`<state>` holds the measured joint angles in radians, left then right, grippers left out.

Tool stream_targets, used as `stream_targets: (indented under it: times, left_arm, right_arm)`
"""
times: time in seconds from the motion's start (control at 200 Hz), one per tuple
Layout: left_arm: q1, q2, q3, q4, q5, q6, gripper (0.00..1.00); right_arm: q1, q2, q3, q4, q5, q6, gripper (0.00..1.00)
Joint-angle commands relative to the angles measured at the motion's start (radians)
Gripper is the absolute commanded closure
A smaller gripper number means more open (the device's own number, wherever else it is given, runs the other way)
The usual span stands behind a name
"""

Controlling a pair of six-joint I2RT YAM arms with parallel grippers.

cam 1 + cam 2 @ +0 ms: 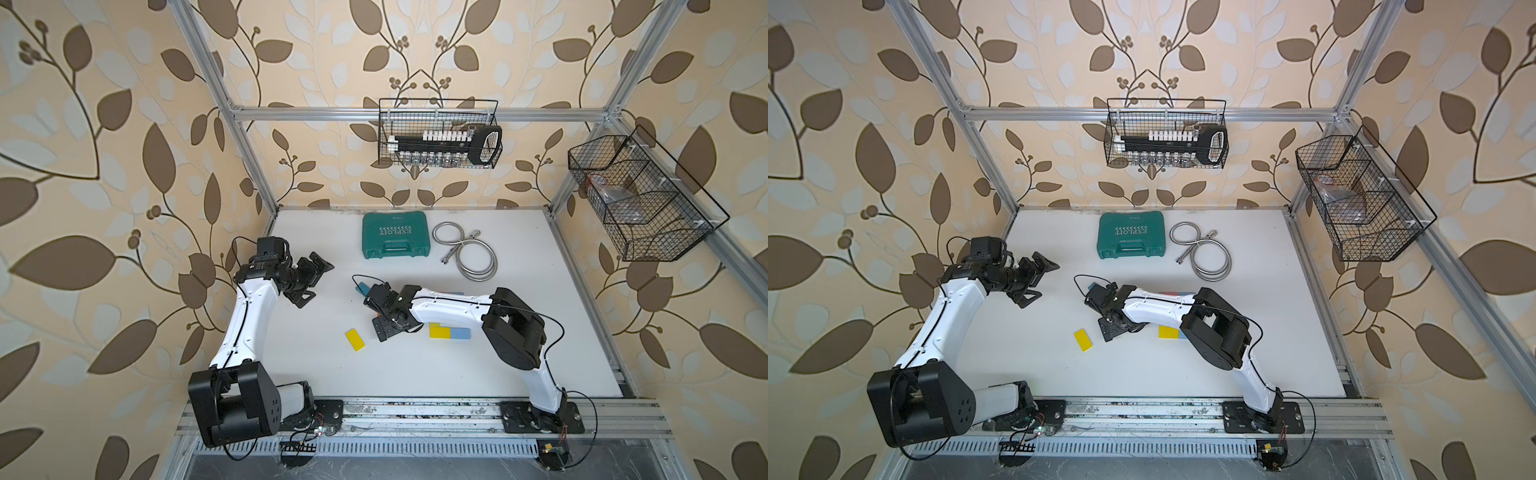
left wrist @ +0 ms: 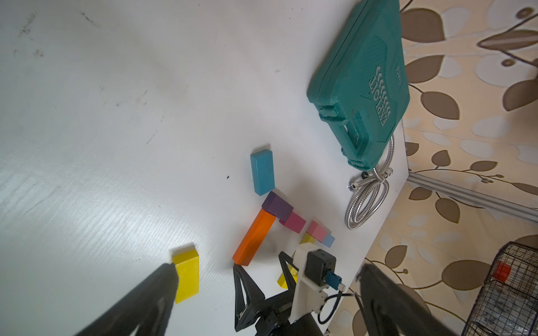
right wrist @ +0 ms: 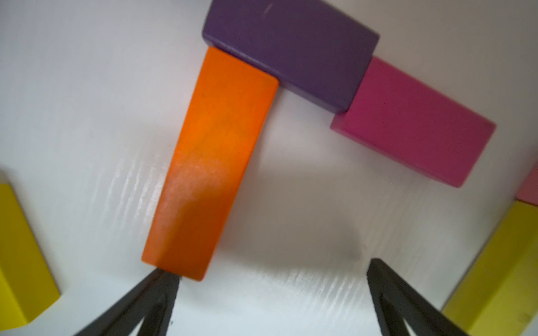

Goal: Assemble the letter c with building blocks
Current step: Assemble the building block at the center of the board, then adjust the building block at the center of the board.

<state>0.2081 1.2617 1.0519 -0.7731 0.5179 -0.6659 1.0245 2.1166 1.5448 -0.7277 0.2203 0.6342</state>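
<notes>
Right pincer [image 3: 272, 267] agape beside orange cuboid [image 3: 209, 163]

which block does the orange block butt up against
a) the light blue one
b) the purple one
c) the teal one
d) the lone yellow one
b: in the right wrist view, one end of the orange block sits against the side of the purple block, forming a corner, and the purple block's other end meets the magenta block.

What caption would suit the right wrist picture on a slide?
Right arm's open fingers by an orange block that meets a purple block, itself joined to a magenta block.
</notes>
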Motion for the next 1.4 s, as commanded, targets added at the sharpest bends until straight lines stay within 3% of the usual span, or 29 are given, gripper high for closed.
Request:
stream_targets:
  times: [0.0,0.21,0.445,0.635,0.95,1.175,1.395]
  left_arm:
    - [-0.012,-0.002,0.006,0.013,0.012,-0.006,0.01]
    - [-0.017,-0.006,0.010,0.020,0.013,-0.012,0.01]
    - [-0.055,0.040,0.047,0.031,-0.009,-0.024,0.01]
    - [-0.196,0.172,0.179,0.023,-0.043,-0.011,0.01]
    - [-0.468,0.541,0.441,0.011,-0.105,-0.006,0.01]
    - [-0.559,0.668,0.525,0.006,-0.135,-0.007,0.01]
    - [-0.609,0.716,0.556,-0.005,-0.171,-0.004,0.01]
  right_arm:
    - [0.000,-0.021,-0.016,0.014,-0.040,-0.001,0.01]
    - [-0.012,-0.165,-0.039,0.044,-0.098,0.026,0.01]
    - [-0.125,-0.177,0.029,0.016,-0.176,0.012,0.01]
    - [-0.219,-0.290,-0.100,0.083,-0.237,0.052,0.01]
    - [-0.314,-0.529,-0.341,0.153,-0.269,0.088,0.01]
    - [-0.412,-0.629,-0.477,0.193,-0.301,0.084,0.01]
    - [-0.425,-0.633,-0.523,0.227,-0.329,0.073,0.01]
